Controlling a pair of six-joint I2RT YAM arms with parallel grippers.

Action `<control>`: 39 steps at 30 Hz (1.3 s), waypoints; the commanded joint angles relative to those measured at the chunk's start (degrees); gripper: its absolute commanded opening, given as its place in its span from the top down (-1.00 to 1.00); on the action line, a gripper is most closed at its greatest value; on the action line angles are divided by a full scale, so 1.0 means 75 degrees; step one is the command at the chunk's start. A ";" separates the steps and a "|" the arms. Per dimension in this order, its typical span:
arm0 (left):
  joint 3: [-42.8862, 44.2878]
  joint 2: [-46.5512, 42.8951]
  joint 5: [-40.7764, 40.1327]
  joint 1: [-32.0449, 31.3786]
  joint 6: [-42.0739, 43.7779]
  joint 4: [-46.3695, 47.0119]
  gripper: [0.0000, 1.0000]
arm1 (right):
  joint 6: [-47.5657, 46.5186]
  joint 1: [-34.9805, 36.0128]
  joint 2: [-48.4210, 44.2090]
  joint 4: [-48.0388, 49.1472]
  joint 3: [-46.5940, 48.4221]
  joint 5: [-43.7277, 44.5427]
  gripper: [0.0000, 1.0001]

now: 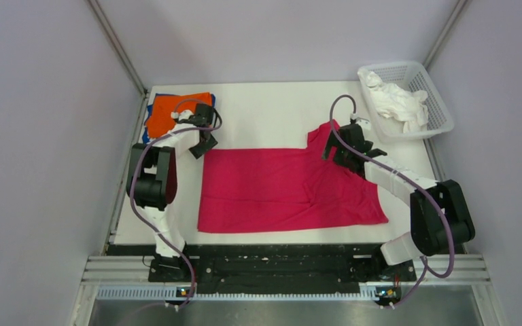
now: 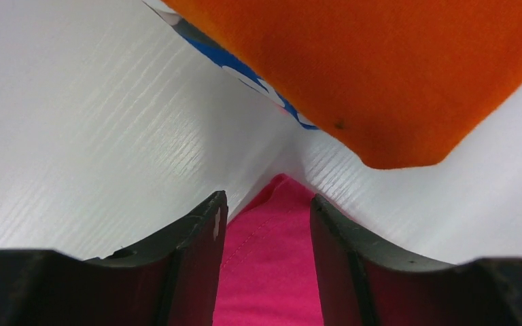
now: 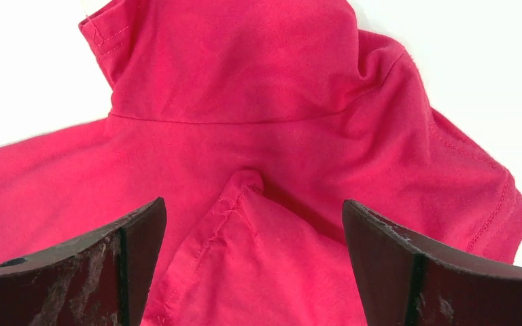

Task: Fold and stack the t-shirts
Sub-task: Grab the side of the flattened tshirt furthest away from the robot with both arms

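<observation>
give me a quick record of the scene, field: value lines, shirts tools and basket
magenta shirt: spread on the table, centre
orange shirt: folded, far left corner, lying on the blue shirt
left tool: open, at the magenta shirt's far left corner
right tool: open, above a raised fold of the magenta shirt
basket: far right corner, white cloth inside

A white plastic mesh basket point(image 1: 440, 109) sits at the far right corner of the white tabletop point(image 1: 265, 112), with a crumpled white cloth point(image 1: 397, 102) heaped inside it. Along the near edge runs a black mounting plate point(image 1: 279, 261), and just in front of that a silver metal rail point(image 1: 279, 293).
</observation>
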 commanded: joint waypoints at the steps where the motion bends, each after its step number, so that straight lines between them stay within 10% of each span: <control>1: 0.0287 0.0139 0.0043 0.0105 -0.0002 0.0450 -0.03 | -0.0151 -0.0102 0.0031 0.0345 0.0398 -0.0085 -0.97; 15: 0.0103 0.0438 0.0717 0.0100 -0.0145 0.0292 0.32 | -0.0092 -0.0174 -0.0023 0.0366 0.0290 -0.0132 -0.97; 19: -0.0250 0.0113 0.0783 0.0100 -0.0153 0.0391 0.98 | -0.0084 -0.0177 -0.0074 0.0428 0.0250 -0.0119 -0.97; 39: -0.1048 -0.1589 0.1157 -0.0210 0.0595 0.0944 1.00 | -0.1546 -0.0307 0.4745 -0.0517 0.5765 0.0958 -0.63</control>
